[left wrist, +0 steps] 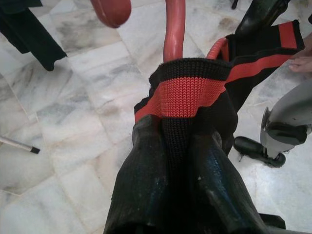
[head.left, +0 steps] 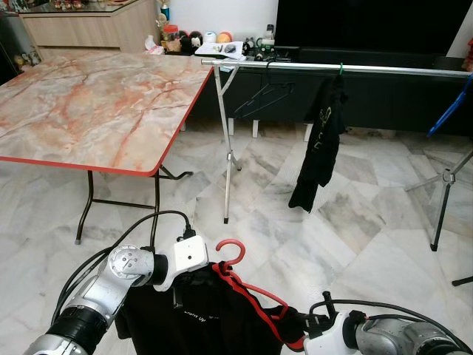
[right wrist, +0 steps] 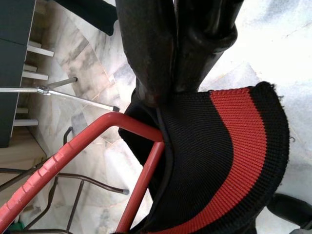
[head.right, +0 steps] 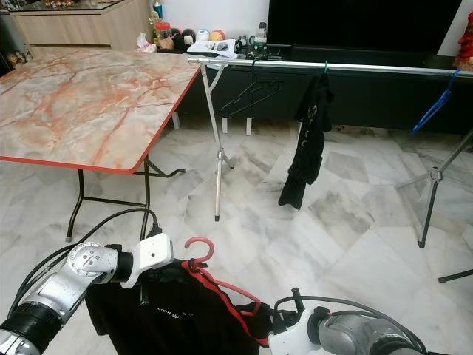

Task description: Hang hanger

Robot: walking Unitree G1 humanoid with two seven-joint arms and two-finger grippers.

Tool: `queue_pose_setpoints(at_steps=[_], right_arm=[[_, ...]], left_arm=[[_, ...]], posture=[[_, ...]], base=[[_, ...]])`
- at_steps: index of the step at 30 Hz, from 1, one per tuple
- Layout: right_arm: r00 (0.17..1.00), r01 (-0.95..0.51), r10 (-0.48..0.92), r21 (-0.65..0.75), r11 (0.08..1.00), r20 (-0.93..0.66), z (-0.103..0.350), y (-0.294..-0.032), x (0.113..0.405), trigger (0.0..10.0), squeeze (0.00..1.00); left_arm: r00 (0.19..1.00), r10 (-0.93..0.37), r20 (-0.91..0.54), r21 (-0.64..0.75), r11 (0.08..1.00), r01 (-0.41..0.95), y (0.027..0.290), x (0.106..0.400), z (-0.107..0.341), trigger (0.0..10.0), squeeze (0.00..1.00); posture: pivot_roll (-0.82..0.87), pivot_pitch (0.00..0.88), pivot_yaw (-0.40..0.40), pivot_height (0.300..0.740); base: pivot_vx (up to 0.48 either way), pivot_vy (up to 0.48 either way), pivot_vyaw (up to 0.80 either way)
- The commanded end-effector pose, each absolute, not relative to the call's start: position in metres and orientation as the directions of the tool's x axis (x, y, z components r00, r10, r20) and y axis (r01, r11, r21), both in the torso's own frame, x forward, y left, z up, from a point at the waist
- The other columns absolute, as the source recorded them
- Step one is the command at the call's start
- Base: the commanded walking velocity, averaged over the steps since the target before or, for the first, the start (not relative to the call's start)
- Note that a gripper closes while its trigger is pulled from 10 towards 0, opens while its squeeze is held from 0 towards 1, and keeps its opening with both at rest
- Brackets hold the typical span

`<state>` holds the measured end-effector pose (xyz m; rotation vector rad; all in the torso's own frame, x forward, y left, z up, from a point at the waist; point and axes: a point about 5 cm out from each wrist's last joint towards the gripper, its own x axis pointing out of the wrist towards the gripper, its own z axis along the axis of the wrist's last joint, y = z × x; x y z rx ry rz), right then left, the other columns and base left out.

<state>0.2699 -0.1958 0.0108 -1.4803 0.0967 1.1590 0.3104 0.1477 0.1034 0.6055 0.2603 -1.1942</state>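
The left gripper (head.left: 181, 292) was low at the front of the left eye view, closed on the collar of a black shirt (head.left: 199, 318) draped over a red hanger (head.left: 247, 285), whose hook curled up just above the collar. The right gripper (head.left: 299, 329) pinched the shirt's far shoulder, close to the hanger's lower arm. Ahead lay open marble floor (head.left: 355, 222), bordered on the left by the red-edged table (head.left: 96, 103), its corner near the silver rail (head.left: 332, 68). On that rail hung an empty black hanger (head.left: 262, 96) and a dark garment (head.left: 319, 144), with free rail between them and beyond. The right eye view showed a blue hanger (head.right: 436, 103) at the rail's far end, above a tripod leg (head.right: 429, 207). In the left wrist view, both fingers (left wrist: 146, 180) clamped the red-striped collar under the hook. In the right wrist view, the fingers (right wrist: 146, 48) met on the striped hem, close to the hanger's red bars.
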Motion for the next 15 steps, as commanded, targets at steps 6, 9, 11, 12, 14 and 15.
queue_pose_setpoints(at_steps=[6,9,11,12,14,15], right_arm=[[0.486,-0.653,0.524,-0.689,-0.314,-0.699,0.006,-0.196,0.266,0.0,0.0],[0.482,-0.658,0.521,-0.684,-0.316,-0.705,0.006,-0.197,0.266,0.0,0.0],[0.485,-0.661,0.513,-0.681,-0.316,-0.709,0.006,-0.199,0.266,0.0,0.0],[0.488,-0.661,0.51,-0.681,-0.315,-0.709,0.007,-0.199,0.267,0.0,0.0],[0.503,-0.659,0.498,-0.686,-0.308,-0.706,0.008,-0.202,0.269,0.0,0.0],[0.509,-0.659,0.487,-0.685,-0.31,-0.71,0.009,-0.204,0.27,0.0,0.0]], left_arm=[[0.374,-0.804,-0.462,0.33,0.235,0.914,0.147,0.314,0.117,10.0,0.0],[0.376,-0.803,-0.463,0.332,0.237,0.913,0.148,0.314,0.117,10.0,0.0],[0.388,-0.791,-0.472,0.335,0.246,0.909,0.151,0.315,0.115,10.0,0.0],[0.391,-0.789,-0.473,0.334,0.251,0.909,0.152,0.315,0.114,10.0,0.0],[0.402,-0.784,-0.472,0.329,0.267,0.906,0.156,0.316,0.114,10.0,0.0],[0.406,-0.78,-0.477,0.331,0.268,0.904,0.159,0.316,0.114,10.0,0.0]], posture=[[0.11,0.083,0.046,0.74],[0.11,0.083,0.046,0.74],[0.1,0.084,0.046,0.74],[0.1,0.084,0.046,0.74],[0.1,0.083,0.046,0.74],[0.1,0.083,0.046,0.74]], base=[[0.0,0.0,0.0],[0.0,0.0,0.0],[0.0,0.0,0.0],[0.0,0.0,0.0],[0.0,0.0,0.0],[0.0,0.0,0.0]])
